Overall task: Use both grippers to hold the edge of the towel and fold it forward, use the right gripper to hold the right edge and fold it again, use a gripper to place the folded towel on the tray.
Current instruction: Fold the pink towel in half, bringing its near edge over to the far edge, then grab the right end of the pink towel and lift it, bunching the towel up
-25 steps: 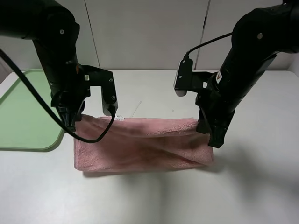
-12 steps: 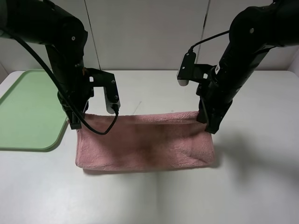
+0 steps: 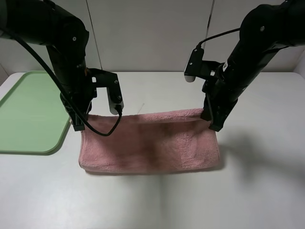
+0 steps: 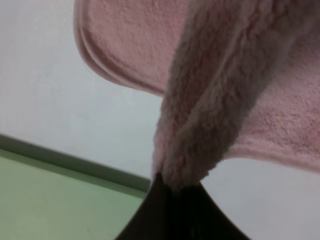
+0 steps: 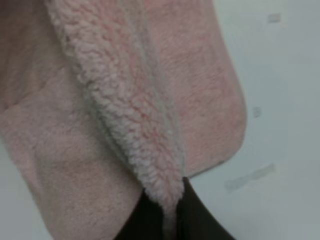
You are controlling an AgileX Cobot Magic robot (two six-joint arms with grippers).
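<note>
A pink towel (image 3: 150,143) lies folded over on the white table, its upper edge held up at both corners. My left gripper (image 3: 77,126) is shut on the towel's left corner, which shows as a pinched pink fold in the left wrist view (image 4: 200,130). My right gripper (image 3: 213,125) is shut on the right corner, which also shows in the right wrist view (image 5: 135,125). The lifted layer hangs over the lower layer (image 3: 147,160) resting on the table. The green tray (image 3: 26,114) sits at the left edge, apart from the towel.
The white table (image 3: 157,200) extends in front of the towel and to the right. A wall of white panels (image 3: 147,33) stands behind the table. A strip of the tray's rim (image 4: 65,165) shows in the left wrist view.
Both grippers have carried the towel's held edge away from the front, toward the wall. The top layer has spread further back over the lower layer.
</note>
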